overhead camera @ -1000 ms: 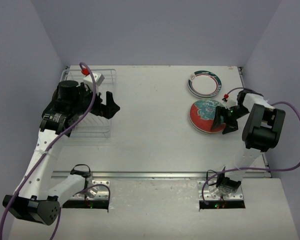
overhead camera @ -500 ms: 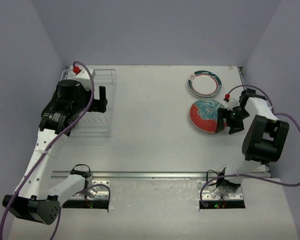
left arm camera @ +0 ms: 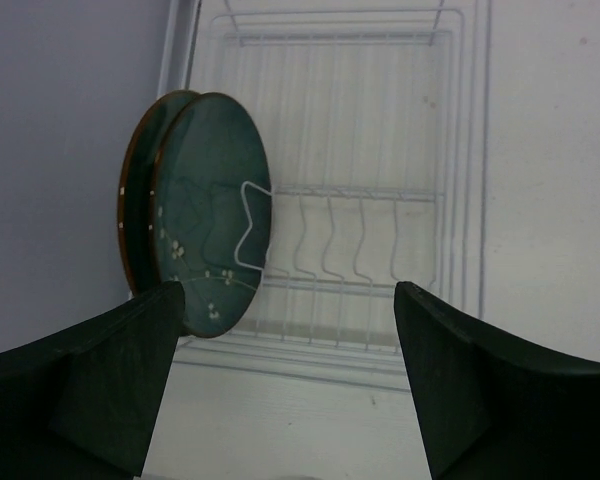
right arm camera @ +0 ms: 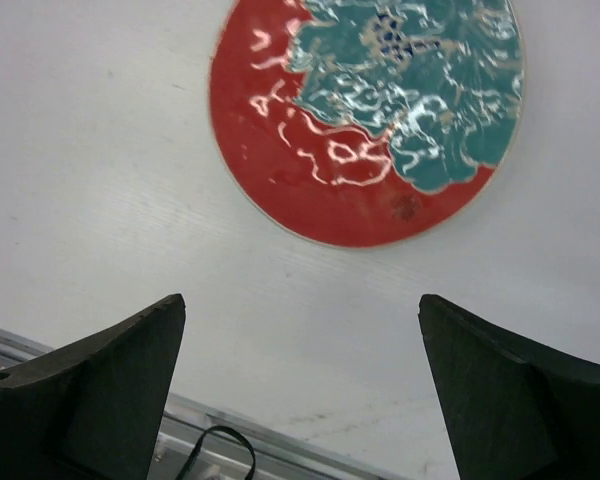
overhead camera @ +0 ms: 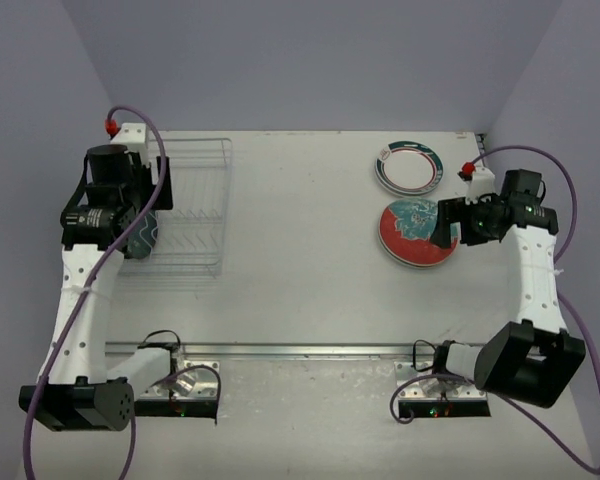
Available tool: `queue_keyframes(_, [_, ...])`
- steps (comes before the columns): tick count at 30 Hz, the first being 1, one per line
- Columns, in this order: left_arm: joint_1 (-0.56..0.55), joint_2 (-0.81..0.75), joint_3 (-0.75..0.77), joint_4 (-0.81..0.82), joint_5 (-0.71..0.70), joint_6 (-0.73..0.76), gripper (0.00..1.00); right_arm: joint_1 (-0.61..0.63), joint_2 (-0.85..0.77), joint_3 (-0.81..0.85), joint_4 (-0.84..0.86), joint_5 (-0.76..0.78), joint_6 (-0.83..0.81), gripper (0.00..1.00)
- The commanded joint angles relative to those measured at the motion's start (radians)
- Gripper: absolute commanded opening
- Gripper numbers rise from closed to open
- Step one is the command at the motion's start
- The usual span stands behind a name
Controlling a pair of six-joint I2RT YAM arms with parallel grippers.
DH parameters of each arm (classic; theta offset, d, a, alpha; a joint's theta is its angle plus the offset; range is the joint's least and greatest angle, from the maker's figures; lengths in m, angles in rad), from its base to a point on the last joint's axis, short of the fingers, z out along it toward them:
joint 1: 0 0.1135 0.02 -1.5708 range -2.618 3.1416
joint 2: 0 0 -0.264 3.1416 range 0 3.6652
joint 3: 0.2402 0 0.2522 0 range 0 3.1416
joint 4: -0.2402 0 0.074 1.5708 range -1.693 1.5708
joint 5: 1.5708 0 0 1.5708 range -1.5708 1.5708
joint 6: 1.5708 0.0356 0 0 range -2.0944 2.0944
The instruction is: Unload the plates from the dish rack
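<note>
Left wrist view showed your left pincer [left arm camera: 288, 296] spread wide and empty, with two teal plates [left arm camera: 215, 215] upright at nine o'clock in the dish rack [left arm camera: 380, 130]. You needed to swing toward nine, straddle one rim, then lift straight. Your right pincer [right arm camera: 300, 302] gaped too.

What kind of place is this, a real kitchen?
Probably a robot test cell, not a kitchen: a white table boxed in by plain lilac walls, two arms bolted at its near edge.
</note>
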Motion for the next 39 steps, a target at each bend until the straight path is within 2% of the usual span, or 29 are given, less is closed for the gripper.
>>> queue_keyframes(1, [0.110,0.071,0.085,-0.007,-0.017,0.118,0.81,0.049,-0.087,-0.030,0.094,-0.154,0.044,0.99])
queue_keyframes(9, [0.187,0.182,0.117,-0.025,-0.002,0.175,0.71,0.110,-0.258,-0.141,0.222,-0.170,0.056,0.99])
queue_keyframes(15, [0.196,0.215,0.085,-0.009,0.019,0.181,0.66,0.112,-0.316,-0.202,0.253,-0.157,0.017,0.99])
queue_keyframes(17, [0.196,0.238,0.081,-0.018,0.046,0.183,0.59,0.112,-0.333,-0.218,0.256,-0.154,0.006,0.99])
queue_keyframes(20, [0.196,0.255,0.079,-0.026,0.068,0.183,0.55,0.112,-0.339,-0.229,0.259,-0.158,0.006,0.99])
queue_keyframes(27, [0.196,0.297,0.078,-0.017,0.061,0.175,0.53,0.112,-0.345,-0.247,0.273,-0.170,0.017,0.99])
queue_keyframes(39, [0.197,0.374,0.097,0.038,-0.062,0.157,0.53,0.112,-0.348,-0.263,0.274,-0.173,0.014,0.99])
